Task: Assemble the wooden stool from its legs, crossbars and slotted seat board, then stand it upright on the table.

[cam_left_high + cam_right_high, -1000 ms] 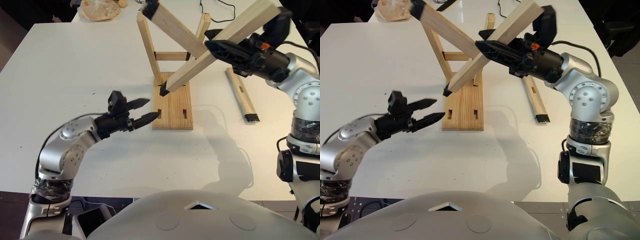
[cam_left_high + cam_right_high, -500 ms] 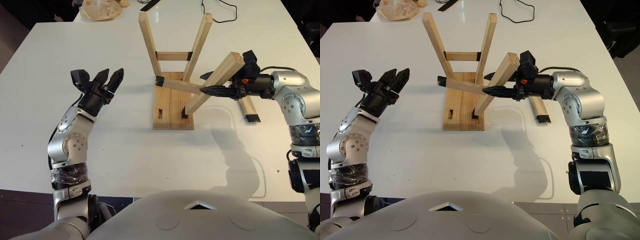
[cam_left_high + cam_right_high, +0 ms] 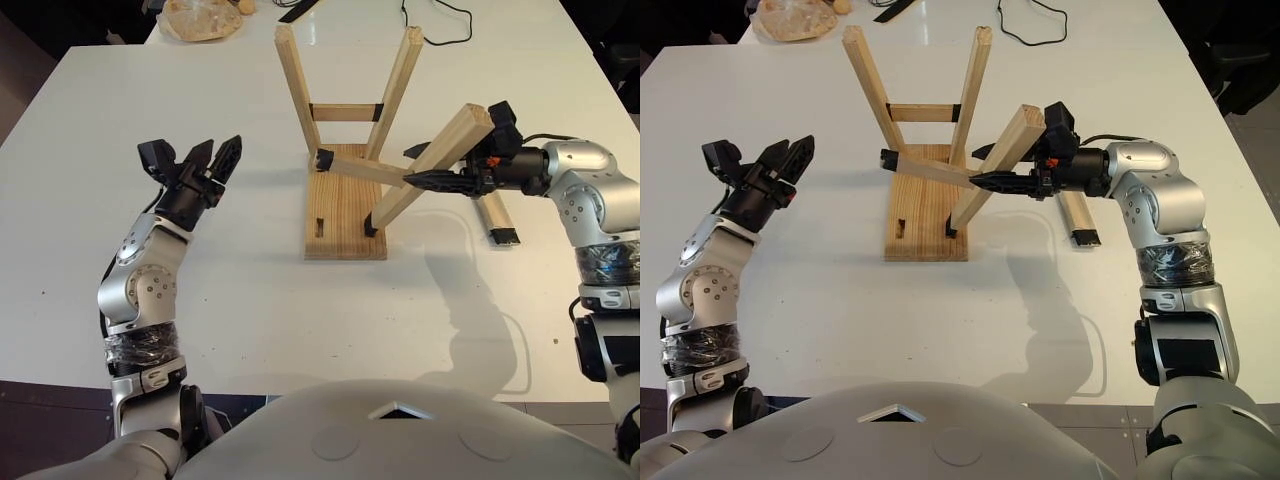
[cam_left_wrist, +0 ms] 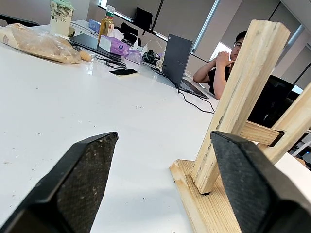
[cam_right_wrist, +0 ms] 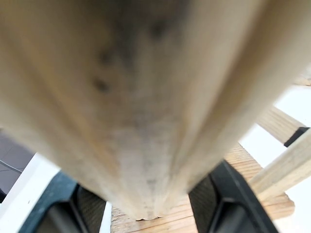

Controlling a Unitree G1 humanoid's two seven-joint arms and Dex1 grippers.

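The slotted seat board [image 3: 345, 212] lies flat near the middle of the white worktop [image 3: 250, 280]. Two upright legs [image 3: 297, 95] stand in its far end, splayed slightly apart and joined by a short crossbar [image 3: 345, 112] between them. A third leg, the tilted leg [image 3: 432, 162], leans up and to the right from the near right part of the board. Its dark-tipped lower end touches the board at the slot there; whether it sits in the slot cannot be told. A second crossbar [image 3: 362, 171] runs left from this tilted leg to a dark end beside the foot of the left upright leg.

The right tool [image 3: 416, 180] comes in from the right and is closed around the tilted leg partway up, one finger on each side of the wood. Just right of the board, beneath that arm, a loose wooden piece [image 3: 497, 218] with a dark cap lies flat on the worktop.

The left tool [image 3: 219, 157] is raised above the worktop, left of the board and well apart from it, its fingers spread wide and gripping nothing.

At the far edge sit a crumpled bag [image 3: 200, 18] on the left and a black cable [image 3: 445, 22] on the right.
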